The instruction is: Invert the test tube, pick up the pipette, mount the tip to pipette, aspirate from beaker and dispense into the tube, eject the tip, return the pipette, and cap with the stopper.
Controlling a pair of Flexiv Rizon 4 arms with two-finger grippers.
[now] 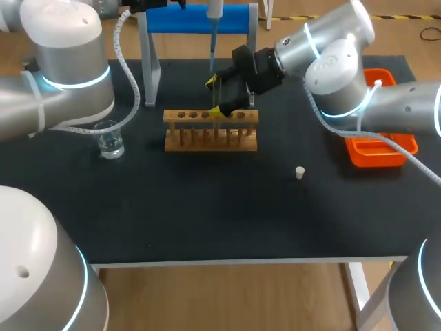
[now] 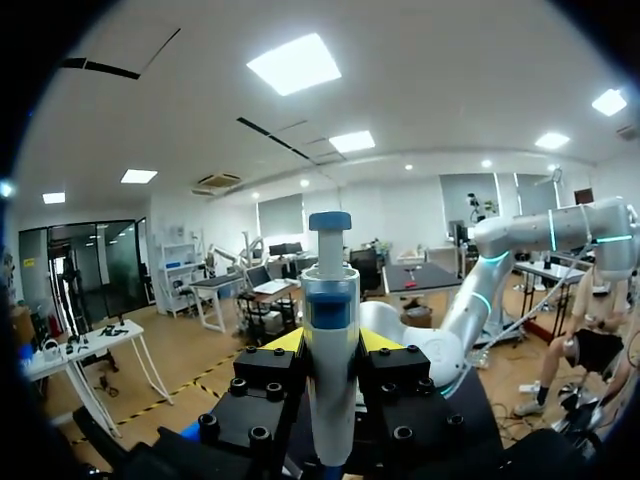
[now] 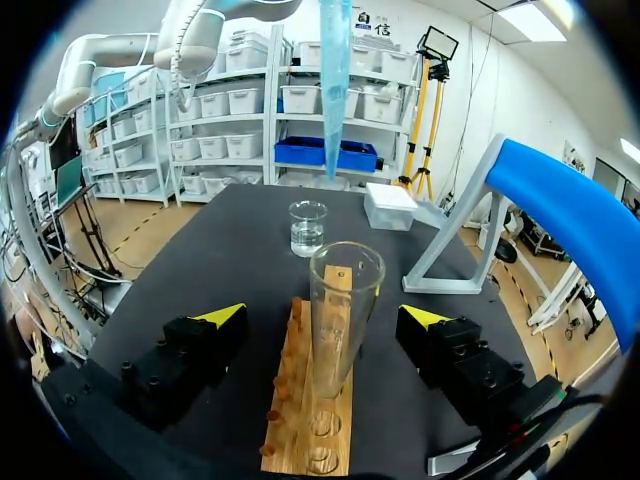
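The pipette (image 2: 330,300) is clamped upright between the left fingers (image 2: 285,342), held high above the tabletop (image 1: 207,207). The right fingers (image 3: 215,320) are spread wide at the rack (image 3: 290,400). The test tube (image 3: 345,320) stands between them, untouched.

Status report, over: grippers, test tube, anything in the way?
Left gripper shut on pipette. Right gripper open, straddling test tube, not touching. Tube upright in rack, mouth up. Pipette end above it, nothing between.
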